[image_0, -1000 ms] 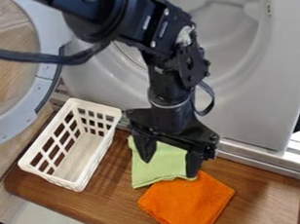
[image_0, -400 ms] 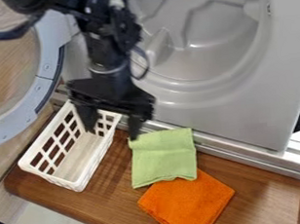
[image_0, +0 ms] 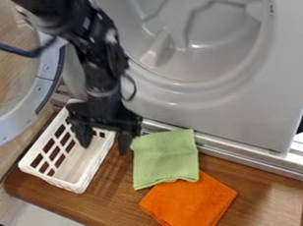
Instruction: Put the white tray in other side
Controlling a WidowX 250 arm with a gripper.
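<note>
The step in hand looks like lining up a grasp on the white tray, with the carry not yet begun. The next move probably calls for settling the black gripper over the tray's near wall, the one towards the green cloth, closing on it, then lifting clear. The jaws stand spread, with nothing pinched between them. One finger hangs over the tray's inside; the other is beyond that wall, just beside the green cloth's upper left corner. Whether either touches the tray, I cannot tell.

The tray sits upright on the wooden bench, to the left of the green cloth. The orange cloth lies against the green cloth's lower edge, and the grey machine rises behind it. The other side is presumably to the green cloth's right, so a low carry could drag both cloths along.
</note>
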